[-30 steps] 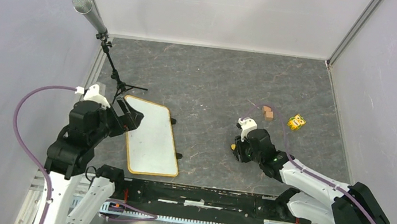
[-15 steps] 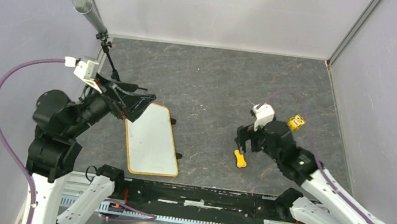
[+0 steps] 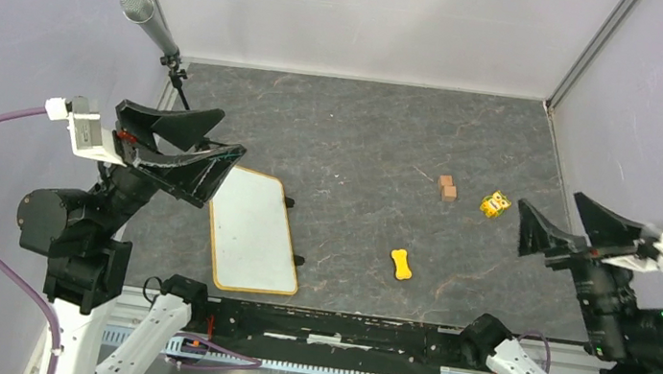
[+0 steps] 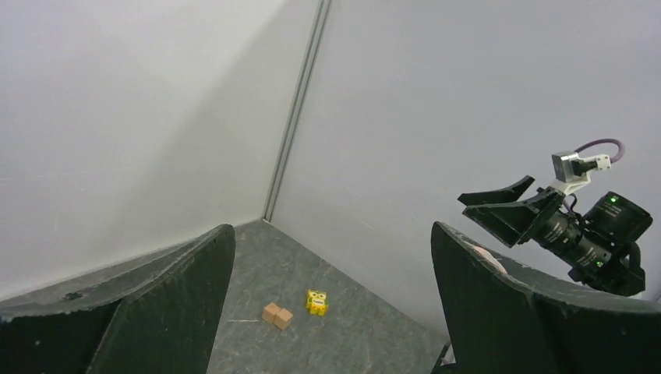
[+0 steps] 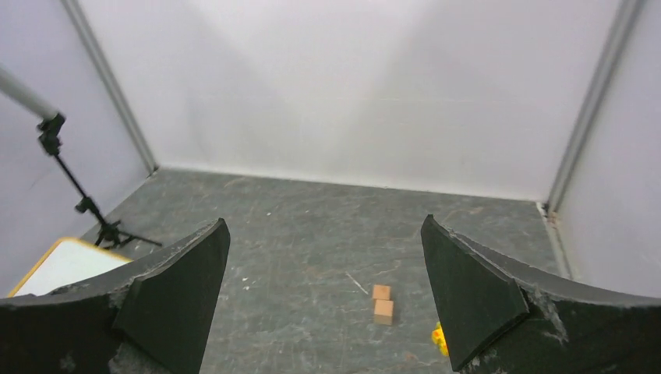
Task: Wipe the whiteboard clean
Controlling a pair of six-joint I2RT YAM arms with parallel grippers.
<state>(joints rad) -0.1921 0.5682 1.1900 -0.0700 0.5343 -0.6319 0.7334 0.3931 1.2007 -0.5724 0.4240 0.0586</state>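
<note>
Whiteboard [image 3: 255, 240], small, rectangular, white face in a thin yellow-tan frame with black feet: one. It lies flat on the dark grey stone-patterned table [image 3: 354, 132]. Its far left corner is hidden under the lower finger of the left gripper [image 3: 230, 133], and the rest extends beneath and past those fingertips. The face looks blank where it shows. The right wrist view shows one corner only, cut off by the picture edge and a finger.

Left gripper: one; two black fingers spread wide, nothing between them.

Right gripper [image 3: 549, 200]: one; fingers likewise spread wide and empty, well apart from the whiteboard.

Yellow bone-shaped piece [image 3: 402, 264]: one, on the table between the two grippers' fingertips, touching neither.

Tan wooden cubes [image 3: 447, 188]: two, touching each other, ahead of the right fingertips.

Small yellow block [image 3: 496, 204]: one, near the cubes; markings too small to read, and partly hidden by a finger in the right wrist view.

Grey microphone on black stand [image 3: 139, 5]: one, beyond the left fingers; its feet are partly hidden by them.
</note>
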